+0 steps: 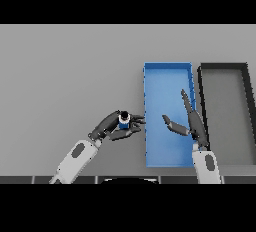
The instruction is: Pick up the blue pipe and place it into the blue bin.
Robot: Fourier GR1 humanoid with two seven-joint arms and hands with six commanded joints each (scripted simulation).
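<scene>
The blue pipe [124, 120], a short blue cylinder with a pale end, sits in my left hand [114, 126], whose fingers and thumb curl round it. The hand holds it just left of the blue bin [168, 72], close to the bin's left wall. My right hand [192, 123] hovers over the bin's right side with fingers straight and thumb spread, holding nothing.
A dark grey bin [223, 67] stands right beside the blue bin on its right. The grey table [65, 76] stretches wide to the left and back.
</scene>
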